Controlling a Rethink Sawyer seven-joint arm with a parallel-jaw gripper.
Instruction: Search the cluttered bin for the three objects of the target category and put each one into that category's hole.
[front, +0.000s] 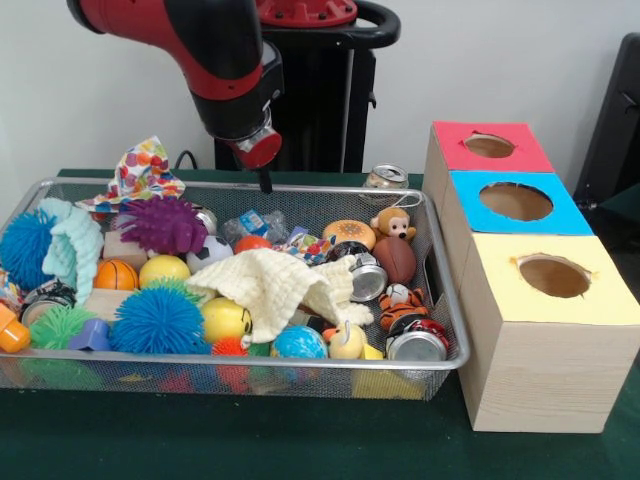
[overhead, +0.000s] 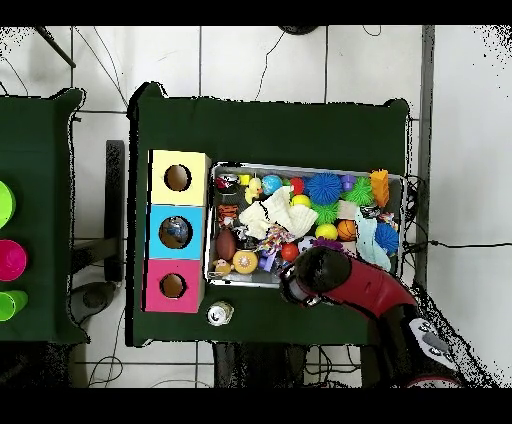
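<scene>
A wire-mesh bin (front: 440, 300) holds a heap of mixed items. Among them are silver cans (front: 368, 278) (front: 417, 345), a basketball (front: 116, 274), a brown football (front: 396, 260), a plush monkey (front: 393, 224) and a plush tiger (front: 403, 305). A cream cloth (front: 268, 283) is draped over the middle. Beside the bin stand three boxes with round holes: red (front: 490, 146), blue (front: 517, 202) and yellow (front: 553, 276). My gripper (front: 265, 183) hangs over the bin's far rim, holding nothing that I can see. In the overhead view the arm (overhead: 318, 275) covers it.
One can (front: 385, 178) stands on the green table outside the bin, behind its far rim (overhead: 219, 313). Spiky balls in blue (front: 158, 320), purple (front: 160, 225) and green (front: 55, 325) fill the bin's left half. A patterned cloth (front: 143, 172) hangs over the far left rim.
</scene>
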